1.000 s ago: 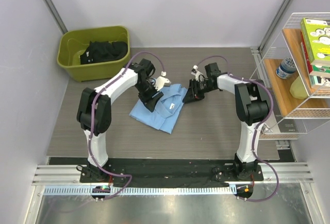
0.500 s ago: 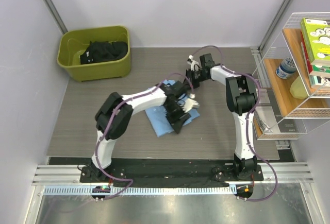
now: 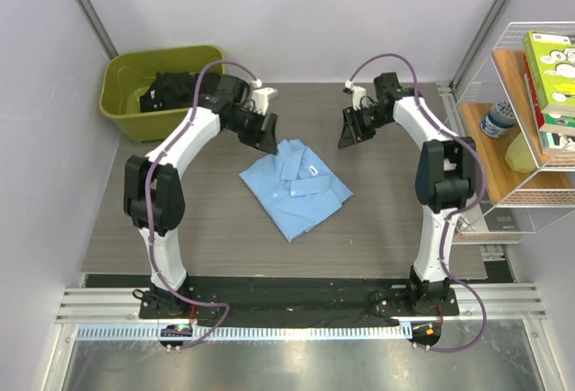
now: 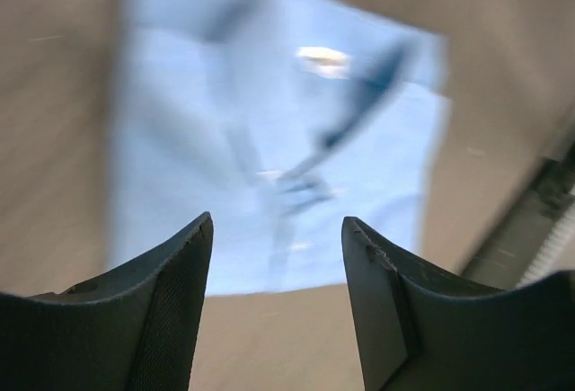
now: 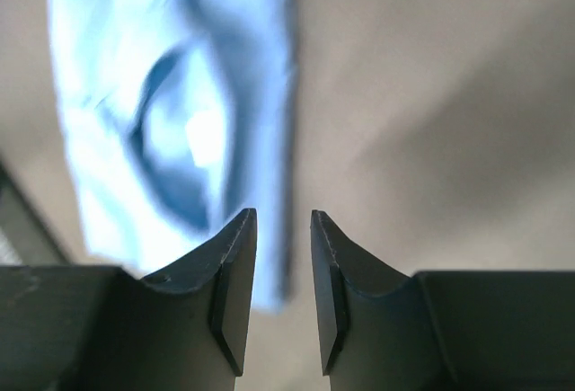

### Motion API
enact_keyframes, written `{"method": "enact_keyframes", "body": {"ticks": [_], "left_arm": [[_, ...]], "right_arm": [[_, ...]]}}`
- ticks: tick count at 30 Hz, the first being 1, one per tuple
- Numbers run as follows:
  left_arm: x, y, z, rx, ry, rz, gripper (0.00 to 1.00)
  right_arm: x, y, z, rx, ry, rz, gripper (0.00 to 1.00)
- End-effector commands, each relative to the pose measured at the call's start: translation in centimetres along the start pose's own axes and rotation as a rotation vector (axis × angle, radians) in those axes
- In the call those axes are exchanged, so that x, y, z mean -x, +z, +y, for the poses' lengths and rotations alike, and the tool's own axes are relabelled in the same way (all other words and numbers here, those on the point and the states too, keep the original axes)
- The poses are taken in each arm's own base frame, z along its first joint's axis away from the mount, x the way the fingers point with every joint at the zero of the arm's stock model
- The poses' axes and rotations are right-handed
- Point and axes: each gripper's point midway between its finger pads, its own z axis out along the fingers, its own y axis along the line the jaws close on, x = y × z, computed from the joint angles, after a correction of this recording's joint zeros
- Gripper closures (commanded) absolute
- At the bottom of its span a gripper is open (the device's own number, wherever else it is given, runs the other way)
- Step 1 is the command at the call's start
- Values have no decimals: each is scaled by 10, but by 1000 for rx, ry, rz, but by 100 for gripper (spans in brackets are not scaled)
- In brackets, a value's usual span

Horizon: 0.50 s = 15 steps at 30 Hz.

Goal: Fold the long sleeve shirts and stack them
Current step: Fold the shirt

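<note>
Thin matt cloth shirt (image 3: 296, 184) on wood-grain table (image 3: 207, 211).

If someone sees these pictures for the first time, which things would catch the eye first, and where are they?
The folded light blue cloth shirt lies in the middle of the grey table, collar up. The left hand and the right hand hang open on either side beyond it, holding nothing. An olive-green plastic tub of dark clothes stands at the far left corner.

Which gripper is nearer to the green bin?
Left. The left gripper is just right of the green bin; the right gripper is much farther right, beyond the blue shirt.
</note>
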Motion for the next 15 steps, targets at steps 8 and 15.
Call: {"method": "enact_keyframes", "body": {"ticks": [8, 15], "left_arm": [[-88, 33, 95, 253, 9, 329, 54], [-173, 38, -34, -16, -111, 458, 64]], "right_arm": [[-88, -41, 99, 180, 109, 121, 66], [-89, -58, 56, 91, 136, 118, 66]]}}
